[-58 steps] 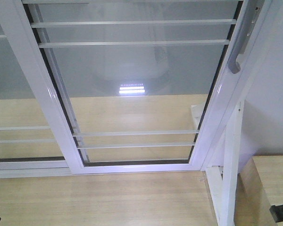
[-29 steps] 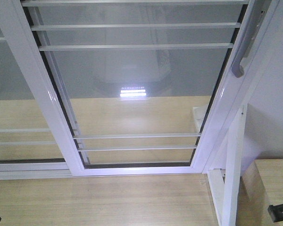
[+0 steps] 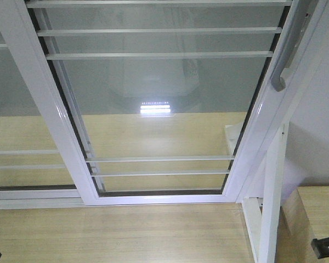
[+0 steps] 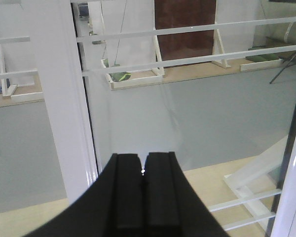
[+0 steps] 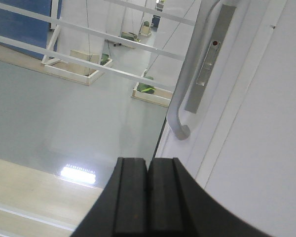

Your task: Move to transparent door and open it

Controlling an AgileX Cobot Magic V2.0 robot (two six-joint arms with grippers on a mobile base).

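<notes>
The long grey handle (image 5: pixel 187 64) of the transparent door (image 3: pixel 153 98) runs upright, up and right of the right gripper (image 5: pixel 148 192), whose empty jaws are clenched; the left gripper (image 4: pixel 143 197), likewise clenched, sits farther left.

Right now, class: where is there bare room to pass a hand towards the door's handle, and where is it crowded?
Free: the wood floor before the transparent door, and the air below the handle. Crowded: right of the handle, by the slanted post.

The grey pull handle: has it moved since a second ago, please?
No; the pull handle and the fixed frame post drift down-right together: camera motion.
</notes>
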